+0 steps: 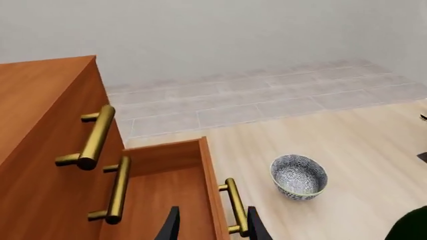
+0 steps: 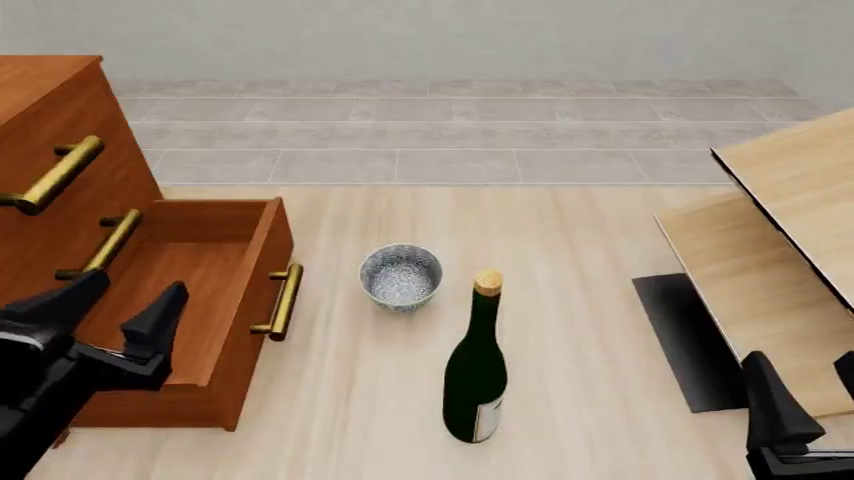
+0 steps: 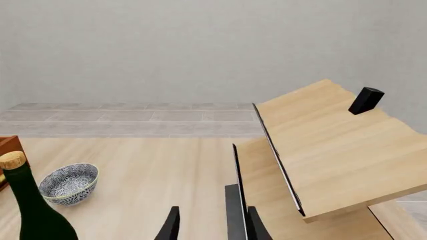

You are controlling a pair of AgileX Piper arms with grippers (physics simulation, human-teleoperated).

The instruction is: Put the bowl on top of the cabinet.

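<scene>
Your left gripper hangs with its fingers spread over the cabinet's pulled-out bottom drawer. The bowl sits upright on the table, just beyond and left of the wine bottle. Your right gripper shows at the lower right corner, beside pale wood furniture.

No text can be read; the wine bottle shows only a blurred pale label.

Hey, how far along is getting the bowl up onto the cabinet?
Nothing looks done yet. The bowl sits on the table beside the wine bottle, untouched. The left end effector hovers open over the cabinet's pulled-out drawer; neither holds anything. Grasping, lifting and placing remain.
</scene>
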